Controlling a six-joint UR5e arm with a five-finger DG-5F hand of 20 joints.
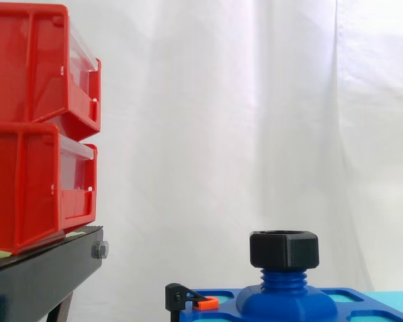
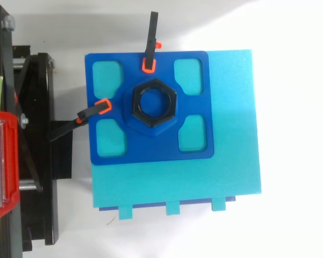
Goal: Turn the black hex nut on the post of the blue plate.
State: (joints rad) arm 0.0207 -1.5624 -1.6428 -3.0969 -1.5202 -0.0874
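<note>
Step not begun, I'd judge: the black hex nut [image 1: 284,249] sits untouched high on the threaded post [image 1: 282,278] at the middle of the blue plate [image 2: 151,150]; the hand's state can't be told. Next calls for reaching in to grasp the nut's flats. There's open room above, the clamps [image 2: 86,115] grip two plate edges, and the red bins [image 1: 40,134] are well apart.
</note>
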